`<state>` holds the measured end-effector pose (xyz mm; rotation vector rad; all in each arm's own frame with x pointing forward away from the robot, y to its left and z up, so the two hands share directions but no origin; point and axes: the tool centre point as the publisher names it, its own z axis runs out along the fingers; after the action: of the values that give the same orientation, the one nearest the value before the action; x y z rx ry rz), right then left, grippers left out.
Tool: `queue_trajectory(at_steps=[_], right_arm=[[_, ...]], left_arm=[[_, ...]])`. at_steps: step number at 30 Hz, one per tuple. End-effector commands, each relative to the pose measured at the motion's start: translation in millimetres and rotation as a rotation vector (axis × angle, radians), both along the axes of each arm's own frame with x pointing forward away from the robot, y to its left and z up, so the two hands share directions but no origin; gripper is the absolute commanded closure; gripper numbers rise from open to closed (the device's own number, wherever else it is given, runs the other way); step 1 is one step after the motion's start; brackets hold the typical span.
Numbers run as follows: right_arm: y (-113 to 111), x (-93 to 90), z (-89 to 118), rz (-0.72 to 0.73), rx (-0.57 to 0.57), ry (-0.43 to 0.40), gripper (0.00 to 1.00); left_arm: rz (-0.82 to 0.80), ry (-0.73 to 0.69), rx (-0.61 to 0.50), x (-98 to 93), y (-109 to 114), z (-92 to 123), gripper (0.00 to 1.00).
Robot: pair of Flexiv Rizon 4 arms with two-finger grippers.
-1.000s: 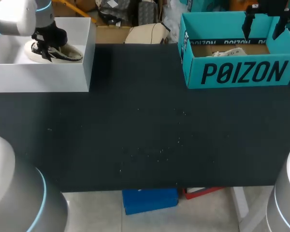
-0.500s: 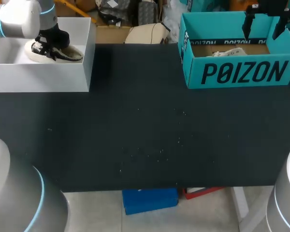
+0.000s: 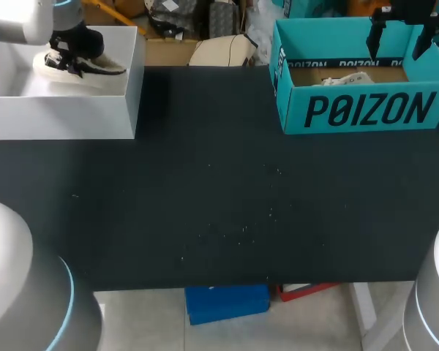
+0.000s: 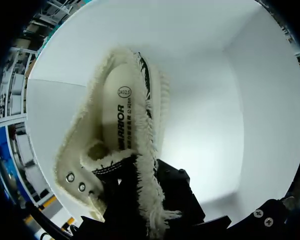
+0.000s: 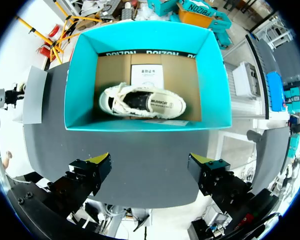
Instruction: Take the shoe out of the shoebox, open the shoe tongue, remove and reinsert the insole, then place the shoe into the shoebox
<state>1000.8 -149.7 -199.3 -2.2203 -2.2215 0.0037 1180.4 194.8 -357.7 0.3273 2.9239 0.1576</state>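
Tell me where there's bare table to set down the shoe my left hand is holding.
Set the held shoe on the black table, bare between the white box and teal box and toward the near edge. Crowded: the teal box holds another shoe, right hand above it.

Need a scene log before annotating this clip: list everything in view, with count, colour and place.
table: one, black, under everything.
white shoebox: one, white, table's far left.
held shoe: one, cream with fleecy trim, inside the white shoebox.
teal shoebox: one, teal, table's far right.
boxed shoe: one, cream, in the teal shoebox.
paper sheet: one, white, on the teal shoebox's floor beside the boxed shoe.
left pincer: one, black, in the white shoebox, shut on the held shoe's collar.
right pincer: one, black with yellow tips, open, over the teal shoebox.
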Motion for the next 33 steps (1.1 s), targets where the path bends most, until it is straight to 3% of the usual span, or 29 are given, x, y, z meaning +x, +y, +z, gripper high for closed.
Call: queue_trajectory(at_steps=[1, 10, 18, 23, 27, 33], right_arm=[[0, -0.1, 0, 0.000, 0.000, 0.000, 0.00], [0, -0.1, 0, 0.000, 0.000, 0.000, 0.00], [0, -0.1, 0, 0.000, 0.000, 0.000, 0.00], [0, -0.1, 0, 0.000, 0.000, 0.000, 0.00], [0, -0.1, 0, 0.000, 0.000, 0.000, 0.00], [0, -0.1, 0, 0.000, 0.000, 0.000, 0.00]], left_arm=[[0.014, -0.070, 0.023, -54.3, -10, 58, 1.00], [0.107, -0.155, 0.044, -102.1, -45, 119, 1.00], [0.206, -0.266, 0.070, -153.5, -102, 178, 1.00], [0.243, -0.285, 0.090, -182.4, -125, 188, 1.00], [0.289, -0.317, 0.094, -206.2, -151, 208, 1.00], [0.364, -0.346, 0.037, -241.2, -191, 225, 1.00]])
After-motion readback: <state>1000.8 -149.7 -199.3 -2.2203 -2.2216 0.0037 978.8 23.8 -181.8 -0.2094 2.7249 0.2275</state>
